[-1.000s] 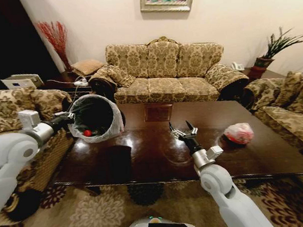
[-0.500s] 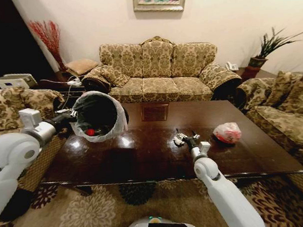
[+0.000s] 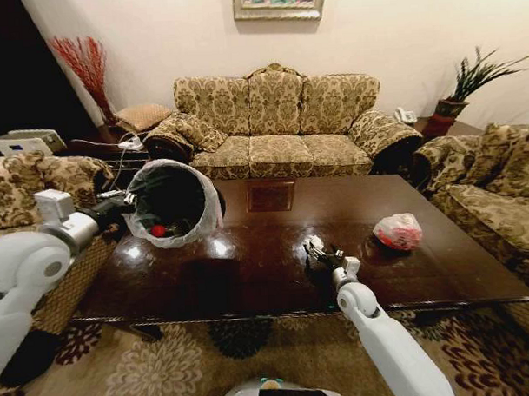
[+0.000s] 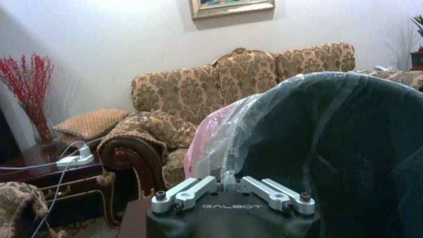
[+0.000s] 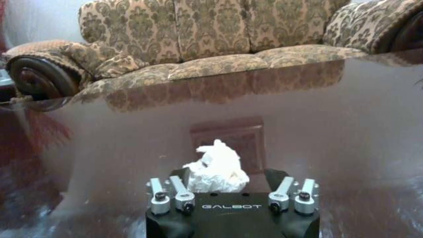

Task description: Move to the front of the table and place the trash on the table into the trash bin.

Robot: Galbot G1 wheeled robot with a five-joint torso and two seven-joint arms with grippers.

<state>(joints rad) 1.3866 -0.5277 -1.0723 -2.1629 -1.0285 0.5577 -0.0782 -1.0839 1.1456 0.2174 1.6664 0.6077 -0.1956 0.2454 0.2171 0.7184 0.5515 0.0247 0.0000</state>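
Note:
My right gripper (image 3: 318, 250) is down on the dark glossy table (image 3: 250, 272) near its front edge. It stands open, with the white paper wad (image 3: 312, 245) between its fingers (image 5: 276, 175). The right wrist view shows the wad (image 5: 215, 170) just ahead of the right gripper (image 5: 227, 174), resting on the tabletop. A pink-white knotted bag (image 3: 398, 231) lies further right on the table. My left gripper (image 3: 126, 202) is shut on the rim of the trash bin (image 3: 173, 204) and holds it tilted over the table's left end. A red item (image 3: 158, 229) lies inside. The bin's plastic liner (image 4: 218, 144) sits pinched in the left gripper (image 4: 228, 182).
A patterned sofa (image 3: 275, 119) stands behind the table. Armchairs flank it at left (image 3: 38, 184) and right (image 3: 499, 185). A side table with a potted plant (image 3: 461, 91) is at back right. A patterned rug (image 3: 166, 366) covers the floor in front.
The right gripper came down and back toward the table's front edge, closing in around the paper wad. The left arm kept the bin in place. The camera shifted slightly early on.

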